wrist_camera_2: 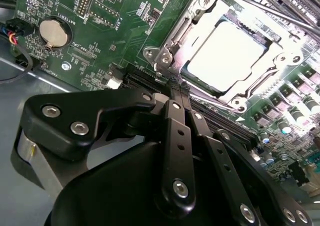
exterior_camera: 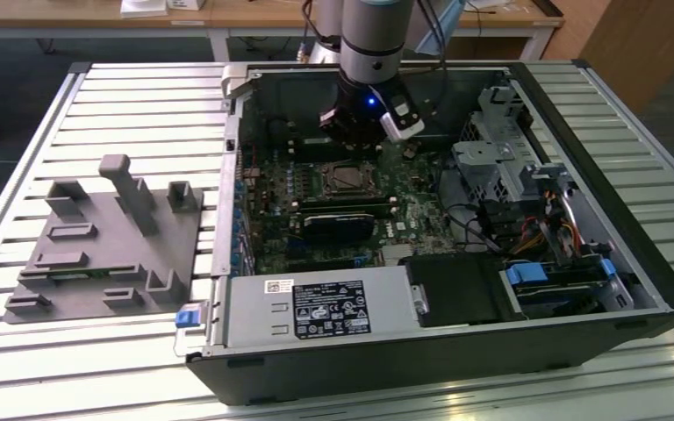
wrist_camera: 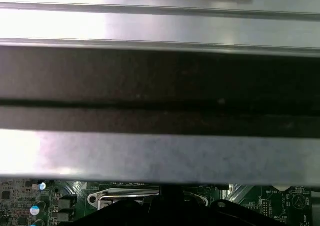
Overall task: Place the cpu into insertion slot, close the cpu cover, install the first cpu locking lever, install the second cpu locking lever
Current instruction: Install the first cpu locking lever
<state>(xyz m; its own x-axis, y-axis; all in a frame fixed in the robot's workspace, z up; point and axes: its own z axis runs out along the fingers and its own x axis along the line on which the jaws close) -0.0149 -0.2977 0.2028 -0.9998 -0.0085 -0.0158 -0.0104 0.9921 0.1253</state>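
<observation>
Slatted metal table (exterior_camera: 68,123); open black computer case (exterior_camera: 618,219) on it, grey moulded fixture (exterior_camera: 103,241) at 9 o'clock. Green circuit board (wrist_camera_2: 115,31) inside. Black gripper (wrist_camera_2: 175,93), fingers together, holding nothing, just beside the socket. Pale square cpu (wrist_camera_2: 227,56) sits in the insertion slot (wrist_camera_2: 197,83), silvery cpu cover (wrist_camera_2: 185,23) framing it.

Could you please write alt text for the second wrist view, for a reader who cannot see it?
A pale silvery cpu sits in the insertion slot on a green circuit board, with the silvery cpu cover framing it. The gripper's black linkage fills the foreground, its tips just short of the socket. A round coin battery lies on the board.
</observation>
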